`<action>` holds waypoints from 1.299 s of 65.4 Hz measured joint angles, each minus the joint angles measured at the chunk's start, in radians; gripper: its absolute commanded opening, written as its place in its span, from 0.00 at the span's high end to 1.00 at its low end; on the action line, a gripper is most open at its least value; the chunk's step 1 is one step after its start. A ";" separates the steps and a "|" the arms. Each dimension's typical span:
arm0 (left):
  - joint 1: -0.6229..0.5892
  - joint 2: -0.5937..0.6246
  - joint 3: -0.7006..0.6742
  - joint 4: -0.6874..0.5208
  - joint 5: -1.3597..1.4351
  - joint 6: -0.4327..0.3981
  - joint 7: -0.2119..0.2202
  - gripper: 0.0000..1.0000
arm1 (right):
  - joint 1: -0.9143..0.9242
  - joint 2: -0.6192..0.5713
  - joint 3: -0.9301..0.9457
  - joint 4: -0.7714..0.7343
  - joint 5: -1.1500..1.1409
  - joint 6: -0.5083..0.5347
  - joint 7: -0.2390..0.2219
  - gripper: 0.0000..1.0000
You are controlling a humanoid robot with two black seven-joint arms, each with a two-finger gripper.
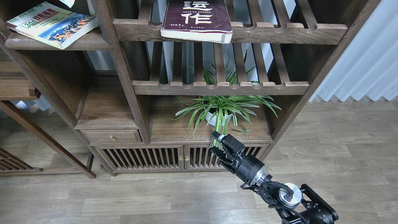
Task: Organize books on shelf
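- Black right jaws (217, 143): you see them low in front of the cabinet doors (183, 158), fingers spread apart and holding nothing.
- Just behind them, your view shows a potted plant (221, 109) on the lower board.
- Up on the slatted rack (230, 31), the maroon book (196, 19) lies flat, its front edge overhanging the rail.
- At upper left, the cream "300" book (57, 25) lies on the solid shelf (59, 44).
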 measured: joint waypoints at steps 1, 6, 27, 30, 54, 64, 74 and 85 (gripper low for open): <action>0.000 0.000 0.000 0.000 0.000 0.000 0.000 0.53 | 0.000 0.000 0.000 0.000 0.000 0.000 0.000 0.07; 0.000 0.000 -0.001 0.000 -0.001 0.000 0.000 0.38 | -0.001 0.000 0.000 0.000 0.000 0.000 0.000 0.07; 0.005 0.006 0.012 -0.019 -0.001 0.000 0.000 0.13 | -0.001 0.000 -0.001 0.000 -0.001 0.000 0.000 0.07; 0.005 0.007 0.012 -0.028 -0.001 0.000 0.000 0.08 | -0.001 0.000 -0.001 0.000 -0.001 0.000 0.000 0.07; 0.009 0.020 0.019 -0.224 -0.003 0.000 0.000 0.01 | 0.000 0.000 -0.002 -0.002 -0.001 0.000 0.000 0.07; 0.013 0.041 0.019 -0.278 -0.004 0.000 0.000 0.01 | 0.001 0.000 -0.001 -0.004 -0.001 0.000 0.000 0.06; 0.016 0.083 0.019 -0.296 -0.004 0.000 0.000 0.01 | 0.001 0.000 -0.001 -0.012 -0.001 0.000 0.000 0.05; 0.021 0.162 0.019 -0.330 -0.006 0.000 0.000 0.01 | -0.001 0.000 -0.010 -0.023 -0.001 -0.001 0.000 0.05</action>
